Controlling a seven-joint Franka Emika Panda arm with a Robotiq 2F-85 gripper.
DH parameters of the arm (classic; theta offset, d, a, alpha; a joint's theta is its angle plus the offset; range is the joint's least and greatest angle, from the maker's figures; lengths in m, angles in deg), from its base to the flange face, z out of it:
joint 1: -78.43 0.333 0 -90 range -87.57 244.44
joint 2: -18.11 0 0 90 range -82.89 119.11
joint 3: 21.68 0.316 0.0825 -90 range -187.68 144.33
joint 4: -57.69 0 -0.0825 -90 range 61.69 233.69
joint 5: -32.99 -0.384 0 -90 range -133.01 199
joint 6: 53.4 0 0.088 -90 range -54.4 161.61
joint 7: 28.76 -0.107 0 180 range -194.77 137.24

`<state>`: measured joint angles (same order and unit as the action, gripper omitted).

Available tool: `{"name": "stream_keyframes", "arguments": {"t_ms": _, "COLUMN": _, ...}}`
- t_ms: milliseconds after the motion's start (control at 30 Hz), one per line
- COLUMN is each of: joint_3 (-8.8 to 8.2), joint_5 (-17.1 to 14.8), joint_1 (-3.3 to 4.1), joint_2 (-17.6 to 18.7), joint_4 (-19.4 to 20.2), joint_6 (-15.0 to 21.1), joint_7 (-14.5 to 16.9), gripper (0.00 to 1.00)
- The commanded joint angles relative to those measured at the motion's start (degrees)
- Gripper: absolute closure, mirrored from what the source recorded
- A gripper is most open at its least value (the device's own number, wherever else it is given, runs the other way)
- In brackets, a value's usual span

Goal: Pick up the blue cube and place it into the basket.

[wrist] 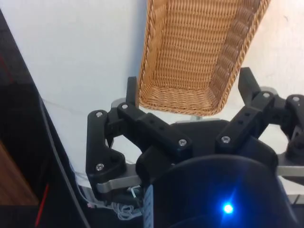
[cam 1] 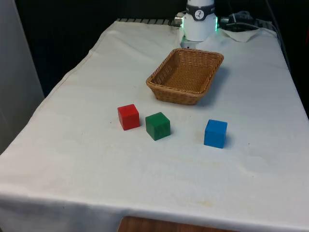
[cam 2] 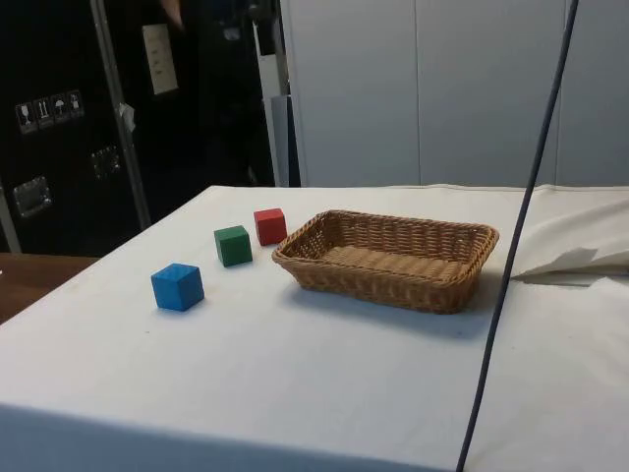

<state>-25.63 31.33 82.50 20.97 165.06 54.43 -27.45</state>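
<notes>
Toward table's near edge, at front view's right, blue cube [cam 1: 215, 133] stands alone on white cloth [cam 1: 251, 87], well apart from wicker basket [cam 1: 186, 75] at table's middle. Green cube [cam 1: 158, 125] and red cube [cam 1: 128, 116] sit beside each other nearby. Gripper [wrist: 190, 92] seen spread wide, empty, above basket's end. Cube judged light, rigid, painted wood, possibly slick; two opposite flat faces to be pinched squarely, mid-height.

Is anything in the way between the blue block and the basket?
No, nothing visible is. The blue cube sits alone on the cloth, with bare cloth between it and the basket. The green cube and red cube sit off to the front view's left, clear of that path.
</notes>
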Motion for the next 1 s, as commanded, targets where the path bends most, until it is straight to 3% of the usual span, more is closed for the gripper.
{"name": "stream_keyframes", "arguments": {"t_ms": 0, "joint_3": 0.23, "joint_5": 0.17, "joint_1": 0.23, "joint_2": 0.46, "joint_4": -0.4, "joint_6": 0.4, "joint_7": -0.86, "gripper": 0.0}}
{"name": "stream_keyframes", "arguments": {"t_ms": 100, "joint_3": 0.57, "joint_5": 0.0, "joint_1": 0.0, "joint_2": 0.34, "joint_4": -0.17, "joint_6": 0.74, "joint_7": -0.74, "gripper": 0.0}}
{"name": "stream_keyframes", "arguments": {"t_ms": 333, "joint_3": 2.12, "joint_5": 0.8, "joint_1": 0.23, "joint_2": 3.04, "joint_4": -2.52, "joint_6": 3.38, "joint_7": -3.9, "gripper": 0.0}}
{"name": "stream_keyframes", "arguments": {"t_ms": 367, "joint_3": 2.06, "joint_5": 0.29, "joint_1": 0.0, "joint_2": 2.52, "joint_4": -2.06, "joint_6": 3.04, "joint_7": -3.15, "gripper": 0.0}}
{"name": "stream_keyframes", "arguments": {"t_ms": 500, "joint_3": 2.92, "joint_5": 0.86, "joint_1": 0.17, "joint_2": 4.7, "joint_4": -3.78, "joint_6": 4.76, "joint_7": -5.16, "gripper": 0.0}}
{"name": "stream_keyframes", "arguments": {"t_ms": 967, "joint_3": 4.41, "joint_5": 0.57, "joint_1": 0.11, "joint_2": 9.8, "joint_4": -7.33, "joint_6": 7.85, "joint_7": -7.79, "gripper": 0.0}}
